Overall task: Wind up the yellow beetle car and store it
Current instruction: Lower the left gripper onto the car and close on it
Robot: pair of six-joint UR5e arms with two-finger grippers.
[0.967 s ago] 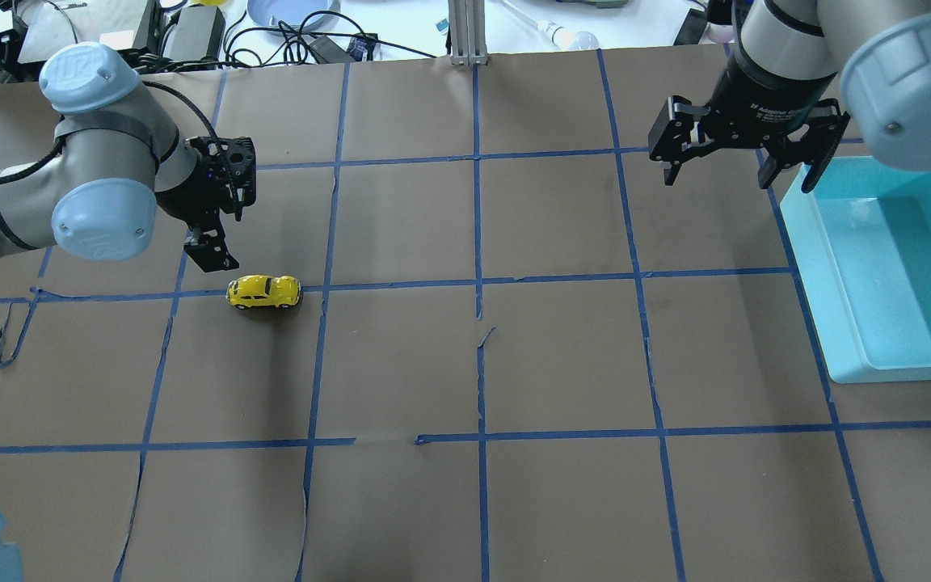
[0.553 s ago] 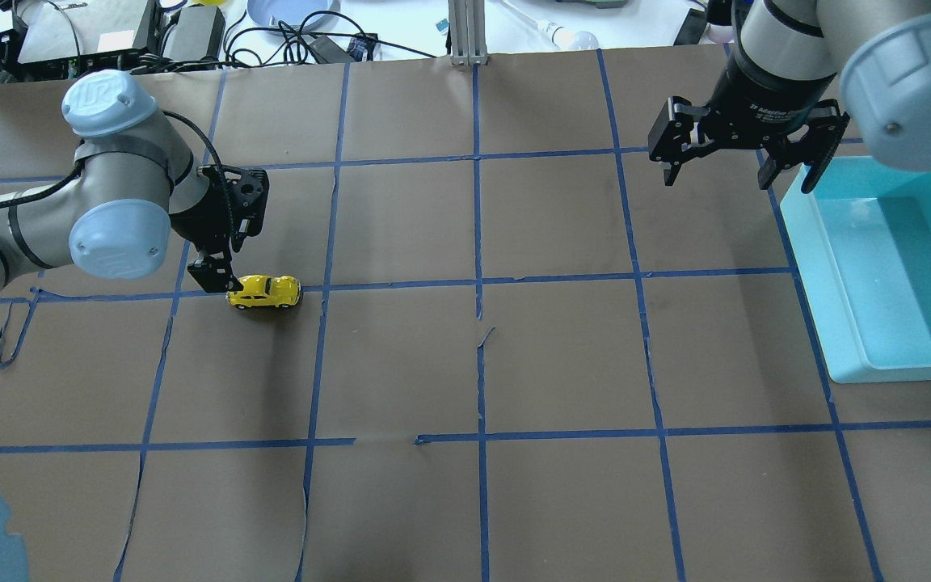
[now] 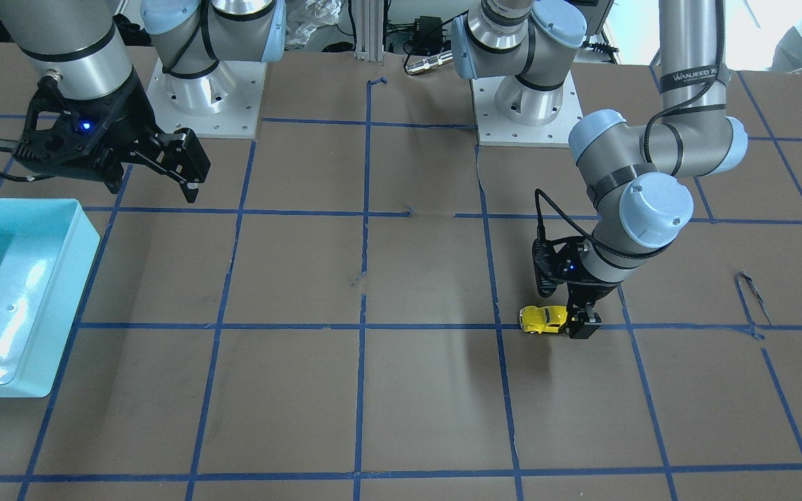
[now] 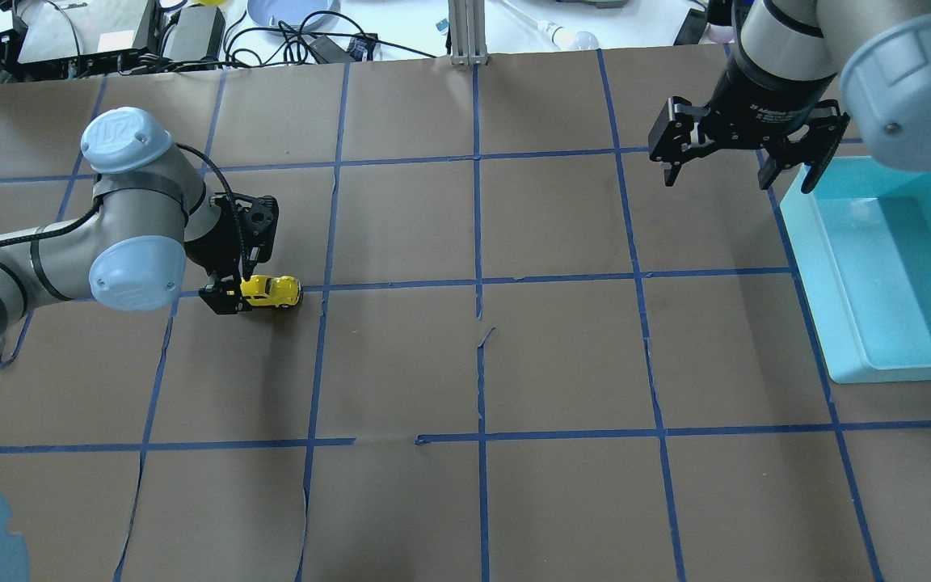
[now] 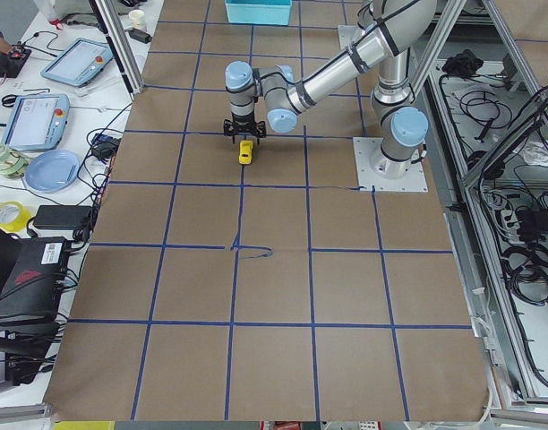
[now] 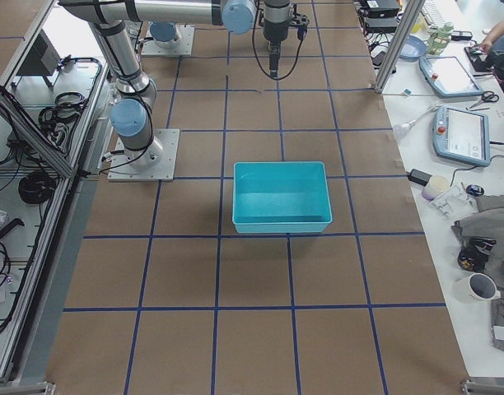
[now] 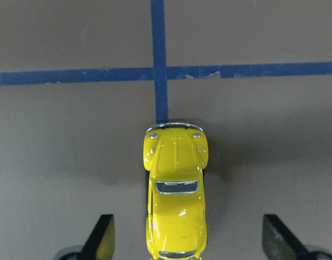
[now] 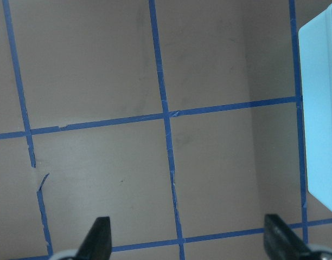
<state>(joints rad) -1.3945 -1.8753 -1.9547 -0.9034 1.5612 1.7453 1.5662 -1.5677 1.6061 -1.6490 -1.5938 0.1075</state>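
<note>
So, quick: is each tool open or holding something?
Left tool: open, fingers above the yellow beetle car, not gripping it.
Right tool: open, empty.

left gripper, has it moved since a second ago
Yes. In the overhead view the left gripper has shifted from beyond the horizontal blue tape line down onto it, and is now open above the yellow beetle car.

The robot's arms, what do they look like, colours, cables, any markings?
The left arm and right arm are silver-grey tubes with pale blue joint caps. The left has black bands, a black cable to its wrist and a UR logo on one cap. The left pincer and right pincer are black, two-fingered; white lettering marks the right wrist.
</note>
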